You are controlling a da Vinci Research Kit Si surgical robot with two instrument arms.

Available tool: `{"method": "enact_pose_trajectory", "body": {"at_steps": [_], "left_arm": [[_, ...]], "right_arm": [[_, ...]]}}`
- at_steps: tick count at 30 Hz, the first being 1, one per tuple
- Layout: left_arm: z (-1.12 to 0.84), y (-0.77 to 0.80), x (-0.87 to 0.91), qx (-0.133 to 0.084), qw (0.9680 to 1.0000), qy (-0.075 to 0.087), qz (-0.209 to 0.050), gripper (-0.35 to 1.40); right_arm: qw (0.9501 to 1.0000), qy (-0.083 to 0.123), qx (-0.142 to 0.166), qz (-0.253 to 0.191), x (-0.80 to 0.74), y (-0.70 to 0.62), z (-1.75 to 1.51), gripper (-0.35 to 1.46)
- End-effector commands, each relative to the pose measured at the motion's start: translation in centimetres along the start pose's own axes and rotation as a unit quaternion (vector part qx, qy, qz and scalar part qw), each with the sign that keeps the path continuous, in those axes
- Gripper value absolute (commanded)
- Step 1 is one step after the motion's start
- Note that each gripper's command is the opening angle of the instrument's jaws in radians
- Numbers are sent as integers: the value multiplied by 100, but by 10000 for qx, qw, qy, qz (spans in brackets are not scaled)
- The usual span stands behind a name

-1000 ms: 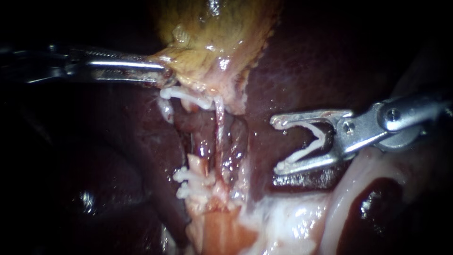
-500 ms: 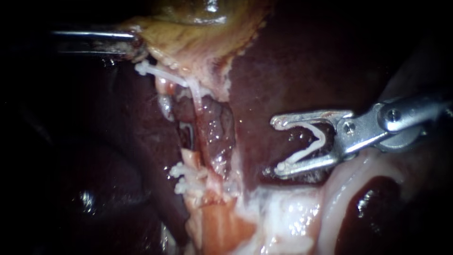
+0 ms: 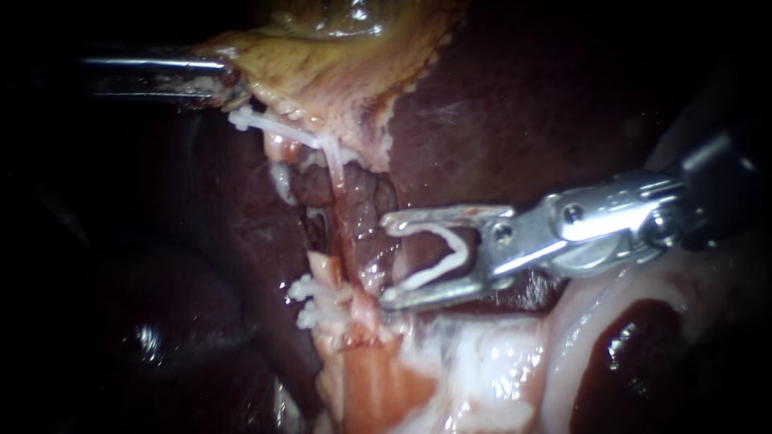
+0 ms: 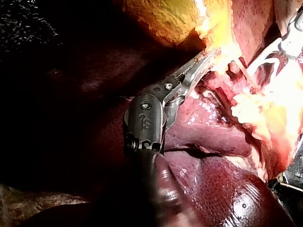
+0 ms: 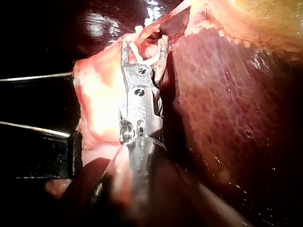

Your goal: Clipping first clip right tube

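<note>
**At the right tube: loaded jaws arriving, not yet across**

Between gallbladder (image 3: 322,72) edge and the pale stump below: right tube (image 3: 344,217), thin pink strand, taut, bare along its middle. Just beside it now, tips of right instrument (image 3: 388,259), moved in from well apart half a second ago. Jaws wide, carrying an open white clip (image 3: 441,255) seated at the back of the gap, nothing gripped. Tube outside the mouth, not between the jaws. Judged: approach nearly done, straddling and closing yet to come.

Left instrument (image 3: 227,80) clamped on the gallbladder's edge, same hold as half a second ago, pulling up and away and keeping the strand stretched.

Around: white clips (image 3: 318,301) clustered low beside the tube, one more near the gallbladder. Dark liver (image 3: 498,120) behind. Glistening pale tissue (image 3: 482,378) under the right shaft.

In the way: lumpy dark tissue close behind the tube, lower tip near the low clips. Risk of catching either when closing.
</note>
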Motion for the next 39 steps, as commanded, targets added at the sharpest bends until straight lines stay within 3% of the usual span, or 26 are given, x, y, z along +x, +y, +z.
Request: {"method": "enact_pose_trajectory", "body": {"at_steps": [1,7,12,15,19,25,39], "left_arm": [[0,0,0,5,10000,-1,1,-35],[2,1,-1,10,10000,0,5,-35],[3,1,-1,10,10000,0,5,-35],[2,1,-2,10,10000,0,5,-35],[2,0,-2,9,10000,0,6,-35],[3,0,-2,7,10000,0,7,-35],[4,0,-4,13,10000,16,11,-35]], "right_arm": [[10000,5,42,24,-1,0,7,50],[9982,361,371,317,-2,-5,40,50],[9933,739,720,518,11,-23,44,50],[9902,851,924,612,20,-35,45,49],[9874,902,1117,672,26,-44,46,48],[9853,868,1314,664,24,-42,45,44],[9848,862,1325,719,20,-37,39,18]]}}
